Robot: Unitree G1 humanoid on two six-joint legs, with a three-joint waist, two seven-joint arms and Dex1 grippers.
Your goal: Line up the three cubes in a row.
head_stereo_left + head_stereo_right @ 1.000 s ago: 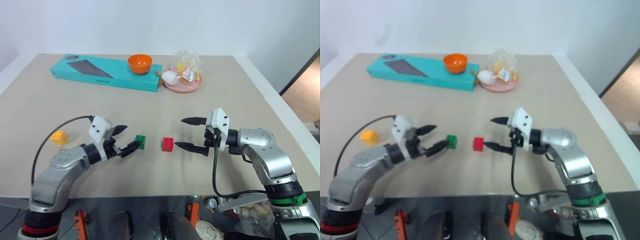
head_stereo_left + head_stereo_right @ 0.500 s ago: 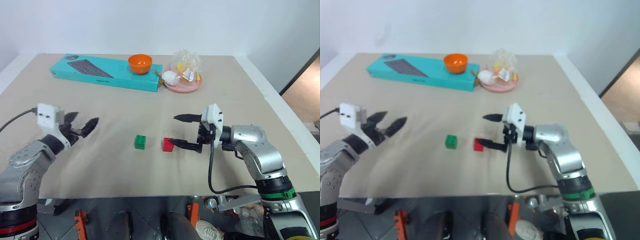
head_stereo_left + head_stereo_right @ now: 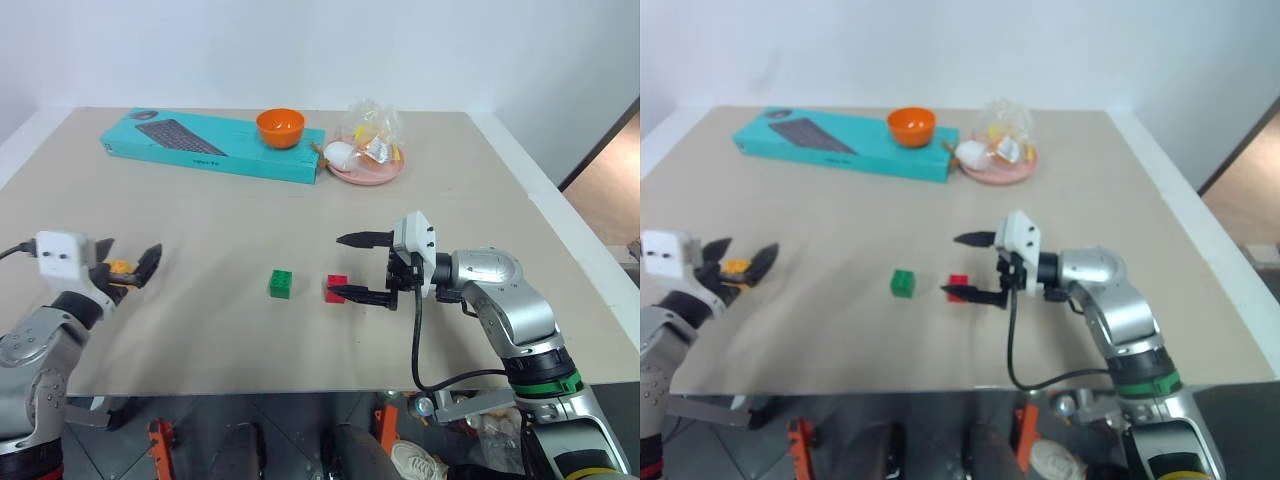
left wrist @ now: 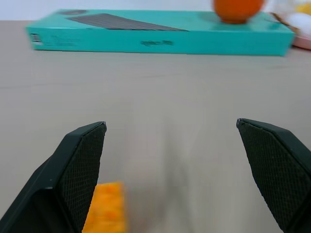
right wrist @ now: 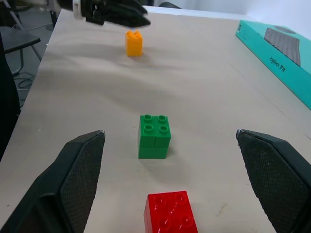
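The right gripper (image 3: 352, 267) is reaching sideways with fingers wide apart in the air above the red cube (image 3: 336, 288). The left gripper (image 3: 128, 267) is pointing forward, fingers spread in the air above the yellow-orange cube (image 3: 118, 267). The green cube (image 3: 281, 284) is sitting beside the red one.

Beige table (image 3: 300, 330), plain white wall (image 3: 300, 50)

Teal keyboard box (image 3: 210, 145) at far edge, orange bowl (image 3: 280, 127) atop; pink plate (image 3: 366, 170) beside (bagged items).
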